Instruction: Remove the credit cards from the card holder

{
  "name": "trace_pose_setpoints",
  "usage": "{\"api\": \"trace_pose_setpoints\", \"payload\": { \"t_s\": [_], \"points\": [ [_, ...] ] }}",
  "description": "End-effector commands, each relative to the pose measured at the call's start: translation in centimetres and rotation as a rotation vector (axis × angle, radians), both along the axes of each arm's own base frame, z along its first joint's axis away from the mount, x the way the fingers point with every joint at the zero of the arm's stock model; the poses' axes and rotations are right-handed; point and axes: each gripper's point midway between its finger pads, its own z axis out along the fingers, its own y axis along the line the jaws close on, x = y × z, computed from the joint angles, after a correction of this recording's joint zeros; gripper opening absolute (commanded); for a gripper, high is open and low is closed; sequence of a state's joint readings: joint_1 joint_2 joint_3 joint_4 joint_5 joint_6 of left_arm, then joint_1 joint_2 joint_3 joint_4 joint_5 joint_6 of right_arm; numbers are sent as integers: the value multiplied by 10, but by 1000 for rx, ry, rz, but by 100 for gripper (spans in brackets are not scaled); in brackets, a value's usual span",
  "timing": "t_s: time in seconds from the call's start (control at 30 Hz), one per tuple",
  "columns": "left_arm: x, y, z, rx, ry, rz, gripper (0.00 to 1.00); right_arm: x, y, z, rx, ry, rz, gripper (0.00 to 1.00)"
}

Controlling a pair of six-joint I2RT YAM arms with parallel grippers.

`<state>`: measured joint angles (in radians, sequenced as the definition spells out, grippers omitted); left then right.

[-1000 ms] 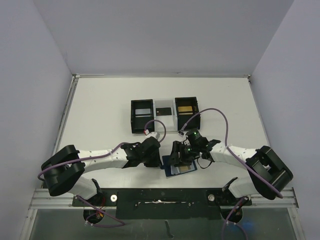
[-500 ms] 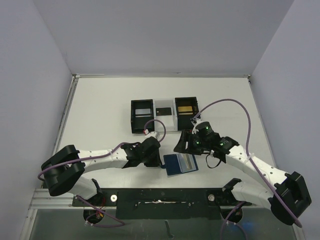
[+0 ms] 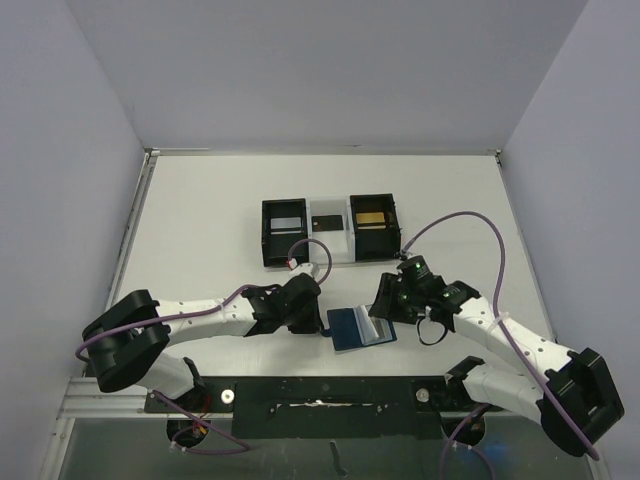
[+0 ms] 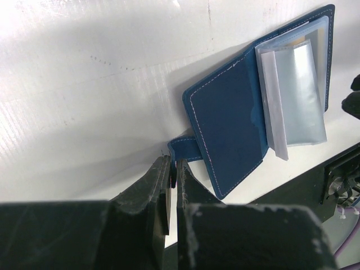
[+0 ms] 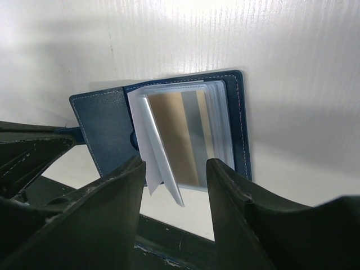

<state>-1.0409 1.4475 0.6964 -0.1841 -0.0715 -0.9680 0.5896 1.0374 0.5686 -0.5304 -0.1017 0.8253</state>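
Observation:
The card holder (image 3: 352,328) is a navy-blue wallet lying open near the table's front edge, its clear sleeves (image 3: 378,324) fanned up on the right. My left gripper (image 3: 319,319) is shut on the wallet's strap tab (image 4: 183,151) at its left side. In the left wrist view the wallet (image 4: 228,118) lies flat with pale sleeves (image 4: 295,93). My right gripper (image 3: 384,305) is open and empty, just above the wallet's right edge. In the right wrist view a gold/tan card (image 5: 171,135) with a grey stripe shows inside the sleeves, between my open fingers (image 5: 115,185).
Two black boxes (image 3: 284,245) (image 3: 374,240) joined by a clear section (image 3: 326,235) stand behind the wallet. A pale card (image 3: 285,221) lies in the left box, a gold card (image 3: 372,216) in the right. The table's front rail (image 3: 320,392) is close below the wallet.
My right gripper lifted off the wallet, swung back, then came to the wallet's right edge. The sleeves now show uncovered. My left gripper has kept its hold.

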Motion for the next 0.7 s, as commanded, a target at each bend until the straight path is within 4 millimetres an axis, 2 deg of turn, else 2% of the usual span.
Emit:
{"api": "trace_pose_setpoints", "payload": {
  "t_s": [0.0,0.37,0.67],
  "points": [
    [6,-7,11,-29,-29,6,0,4,6,-4,36,-5,-7,48],
    [7,-7,12,-26,-32,3,0,-4,6,-24,21,51,11,48],
    [7,-10,15,-32,-33,-7,0,-3,27,-11,151,19,64,45]
  ]
}}
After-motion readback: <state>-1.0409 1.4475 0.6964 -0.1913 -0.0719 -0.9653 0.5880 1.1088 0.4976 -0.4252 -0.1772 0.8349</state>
